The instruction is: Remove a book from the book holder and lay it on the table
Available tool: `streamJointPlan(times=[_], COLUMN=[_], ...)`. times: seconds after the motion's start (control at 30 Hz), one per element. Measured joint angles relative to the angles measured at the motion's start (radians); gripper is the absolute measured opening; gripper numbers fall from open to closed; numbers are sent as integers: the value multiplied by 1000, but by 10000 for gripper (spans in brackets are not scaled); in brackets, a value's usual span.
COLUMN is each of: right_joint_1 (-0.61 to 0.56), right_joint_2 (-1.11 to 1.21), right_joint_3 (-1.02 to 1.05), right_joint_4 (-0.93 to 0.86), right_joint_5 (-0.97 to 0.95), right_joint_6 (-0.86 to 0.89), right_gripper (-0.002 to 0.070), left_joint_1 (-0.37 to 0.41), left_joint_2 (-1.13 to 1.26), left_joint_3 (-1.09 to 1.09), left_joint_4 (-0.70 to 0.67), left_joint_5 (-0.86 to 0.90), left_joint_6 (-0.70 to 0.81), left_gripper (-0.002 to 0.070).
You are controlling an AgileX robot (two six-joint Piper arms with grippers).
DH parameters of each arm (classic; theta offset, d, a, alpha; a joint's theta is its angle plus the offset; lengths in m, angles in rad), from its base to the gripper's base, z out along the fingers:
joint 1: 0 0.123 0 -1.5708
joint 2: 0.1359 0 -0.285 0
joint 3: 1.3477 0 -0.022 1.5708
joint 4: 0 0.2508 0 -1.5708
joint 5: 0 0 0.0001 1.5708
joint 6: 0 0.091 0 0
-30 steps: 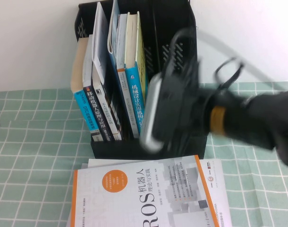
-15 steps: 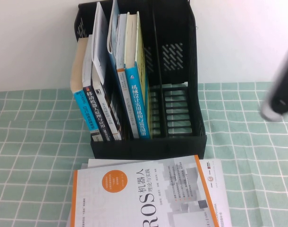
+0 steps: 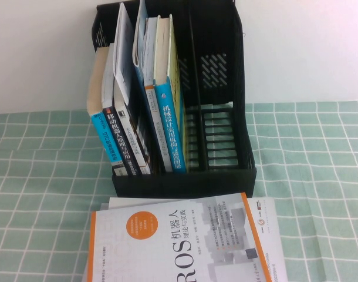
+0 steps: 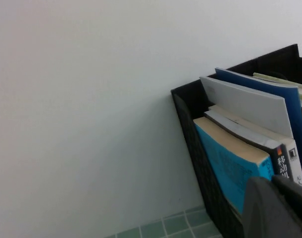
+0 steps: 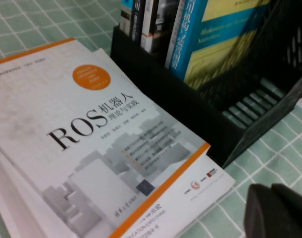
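The black book holder (image 3: 185, 183) stands at the back of the table with several upright books in its left slots, among them a blue one (image 3: 169, 126); its right slots are empty. A white and orange ROS book (image 3: 179, 241) lies flat on other books in front of the holder. My right gripper (image 5: 276, 210) is shut and empty, in the air over the table's right side, near the ROS book's corner (image 5: 210, 173). My left gripper (image 4: 278, 201) is shut and empty, in the air in front and left of the holder.
A green checked cloth (image 3: 44, 176) covers the table. A white wall (image 3: 44, 53) rises behind the holder. Only dark slivers of the arms show at the high view's lower corners.
My right arm, which was in front of the holder's right slots, has swung off to the right and almost out of the high view. The books have not moved.
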Motion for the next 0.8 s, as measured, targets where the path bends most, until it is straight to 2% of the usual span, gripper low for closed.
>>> streamJointPlan(times=[0.07, 0.13, 0.17, 0.2, 0.23, 0.3, 0.4, 0.47, 0.53, 0.8], right_joint_1=[0, 0, 0, 0, 0, 0, 0, 0, 0, -2], right_joint_2=[-37, -71, -92, -107, -125, -152, -181, -201, -225, -390], right_joint_3=[49, 66, 69, 69, 69, 69, 69, 69, 69, 71], right_joint_4=[25, 98, 143, 163, 179, 193, 189, 153, 118, -88], right_joint_5=[-41, -41, -39, -37, -37, -35, -35, -35, -35, -35], right_joint_6=[20, 49, 63, 71, 75, 80, 84, 89, 99, 205], right_gripper=[-1, -1, -1, -1, -1, -1, -1, -1, -1, -1], left_joint_1=[0, 0, 0, 0, 0, 0, 2, 2, 2, 2], left_joint_2=[0, -2, -4, -4, -6, -23, -74, -122, -175, -340], left_joint_3=[13, 31, 40, 46, 50, 50, 65, 95, 143, 365], left_joint_4=[-49, -201, -337, -536, -685, -1066, -1460, -1594, -1664, -1714], left_joint_5=[9, 50, 101, 155, 207, 369, 652, 747, 760, 589], left_joint_6=[20, 108, 200, 322, 467, 794, 1193, 1332, 1401, 1446], left_gripper=[-2, -2, -2, -3, -3, -3, -2, -2, -3, -3])
